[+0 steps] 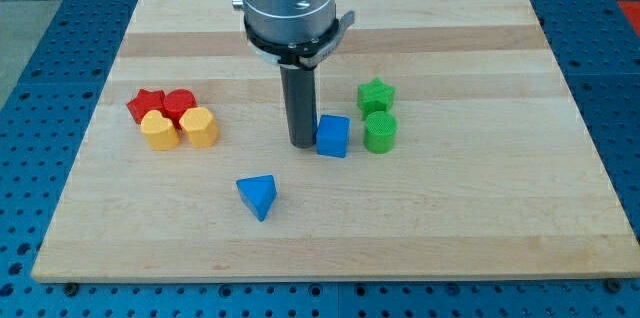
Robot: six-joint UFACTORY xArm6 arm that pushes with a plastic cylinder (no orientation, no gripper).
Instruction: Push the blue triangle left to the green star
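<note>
The blue triangle (258,196) lies on the wooden board (480,228), below the middle and a little to the view's left. The green star (376,96) sits right of centre, with a green cylinder (380,131) just below it. My tip (303,143) stands at the centre of the board, touching or almost touching the left side of a blue cube (333,137). The tip is above and to the right of the blue triangle, and left of the green star.
A cluster sits at the view's left: a red star (146,105), a red cylinder (180,104), a yellow heart (159,130) and a yellow block (200,127). The arm's grey body (288,3) hangs over the board's top middle.
</note>
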